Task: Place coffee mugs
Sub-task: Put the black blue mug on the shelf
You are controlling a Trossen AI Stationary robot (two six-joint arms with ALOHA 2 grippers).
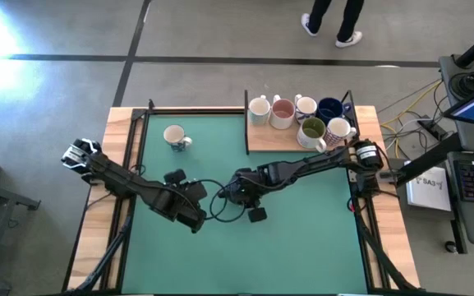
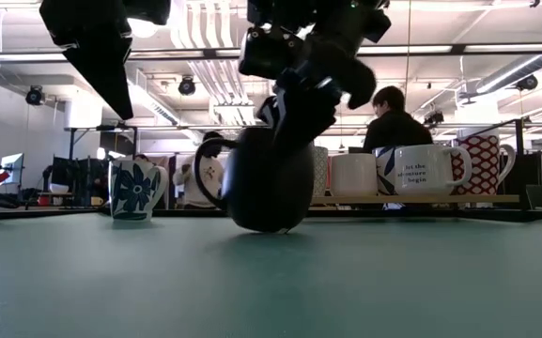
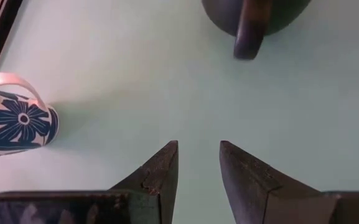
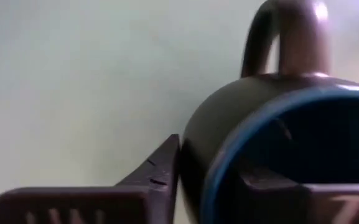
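Observation:
A dark mug with a blue inside [image 2: 266, 178] is tilted at the middle of the green mat, and my right gripper [image 4: 229, 168] is shut on its rim. Its handle [image 4: 291, 31] points away from the fingers. My left gripper [image 3: 198, 146] hangs open above bare mat just left of it, holding nothing, with the dark mug [image 3: 254, 15] ahead of its fingers. A white mug with a blue flower [image 1: 175, 136] stands upright on its base at the far left of the mat. Several more coffee mugs [image 1: 302, 115] stand on a wooden board at the far right. My right gripper has the dark mug by its rim wall [image 4: 195, 155], on the side opposite the handle, with one finger inside the mug and one outside. The fingers come slanting down from the table's right. The mug is tilted, its lower edge [image 2: 271, 228] on the mat.
The wooden board [image 1: 261, 141] with its mugs fills the far right corner. A black frame [image 1: 138, 123] runs along the mat's left and far sides. Bare mat lies toward the near edge. A person sits in the room beyond the table.

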